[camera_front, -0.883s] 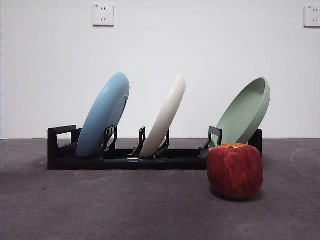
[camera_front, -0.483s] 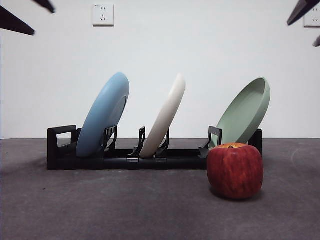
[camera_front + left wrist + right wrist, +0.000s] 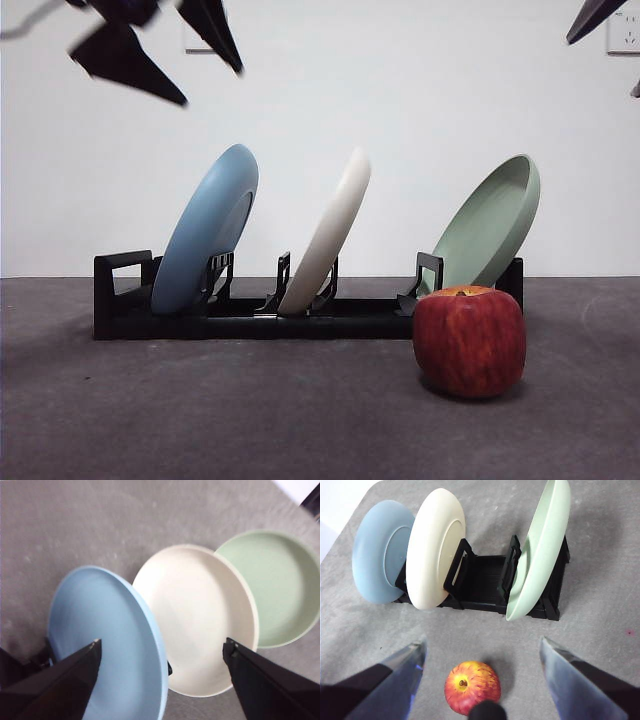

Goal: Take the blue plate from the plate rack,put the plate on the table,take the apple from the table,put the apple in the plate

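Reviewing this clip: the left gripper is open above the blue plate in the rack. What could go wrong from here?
1. The blue plate leans close to the cream plate in the plate rack; the open left gripper, coming down, might knock the cream one or clip both.
2. The rack looks light, so pulling the plate at an angle could drag or tip it.
3. The apple sits just in front of the rack and might get bumped and roll.

black pointed tool jaws, wedge-shaped
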Controlling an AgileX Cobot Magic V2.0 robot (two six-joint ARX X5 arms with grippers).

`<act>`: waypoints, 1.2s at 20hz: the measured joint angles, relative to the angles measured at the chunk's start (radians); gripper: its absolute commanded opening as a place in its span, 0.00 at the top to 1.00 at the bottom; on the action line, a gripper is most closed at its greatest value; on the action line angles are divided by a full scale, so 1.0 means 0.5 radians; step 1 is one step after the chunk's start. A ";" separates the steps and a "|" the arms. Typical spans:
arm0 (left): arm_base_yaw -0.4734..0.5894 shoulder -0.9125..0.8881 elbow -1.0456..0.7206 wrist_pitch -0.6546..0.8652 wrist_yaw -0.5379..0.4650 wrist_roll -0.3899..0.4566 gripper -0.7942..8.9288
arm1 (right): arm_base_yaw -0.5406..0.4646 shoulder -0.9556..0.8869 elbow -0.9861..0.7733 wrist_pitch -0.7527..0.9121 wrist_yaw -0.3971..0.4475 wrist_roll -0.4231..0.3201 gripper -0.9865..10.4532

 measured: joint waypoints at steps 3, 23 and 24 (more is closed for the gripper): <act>-0.052 0.178 0.002 0.014 -0.100 0.005 0.50 | 0.000 0.000 0.001 0.000 0.000 0.000 0.58; -0.096 0.253 0.005 0.180 -0.053 0.022 0.93 | 0.000 0.000 0.002 0.000 0.000 0.000 0.58; -0.096 0.214 0.013 0.181 -0.030 0.022 0.93 | 0.000 0.000 0.002 0.000 0.000 0.000 0.58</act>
